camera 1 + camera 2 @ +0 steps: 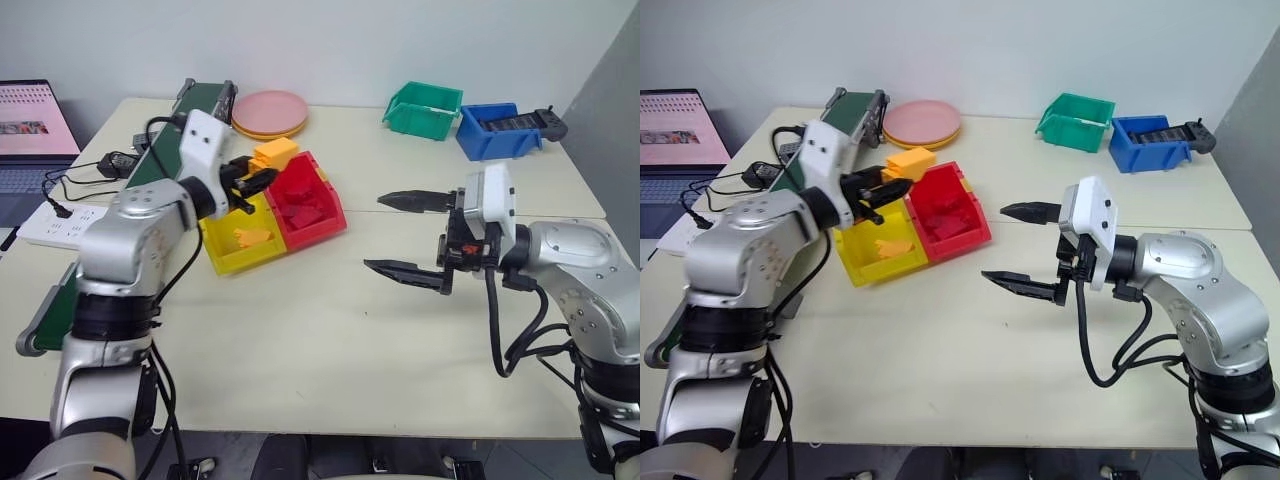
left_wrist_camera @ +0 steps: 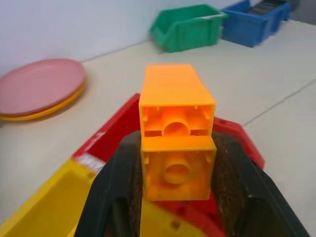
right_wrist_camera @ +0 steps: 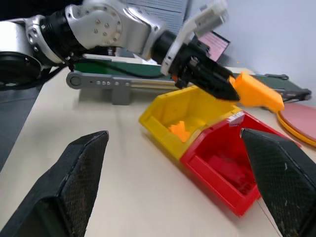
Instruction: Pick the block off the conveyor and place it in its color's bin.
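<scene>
Your left gripper (image 1: 252,182) has its fingers clamped on the block (image 1: 273,153), gripping it by one end so the rest juts out past the fingertips. The block hangs in the air over the far edge of the yellow bin (image 1: 222,250), close to where it meets the red bin (image 1: 325,222), and touches neither. In the left wrist view you see the block (image 2: 177,133) end-on between the two black fingers (image 2: 111,195), its hollow underside turned toward the camera.

The two bins sit side by side, touching, on the table (image 1: 330,330). A flat orange piece (image 1: 252,237) lies on the yellow bin's floor, and a few red blocks (image 1: 298,212) lie in the red one. The conveyor (image 1: 160,160) runs along the table's left edge, just beside the yellow bin.

Your right gripper (image 1: 404,232) hovers above bare table, well to the right of the bins, with its fingers spread wide and nothing between them. It points toward the bins.
</scene>
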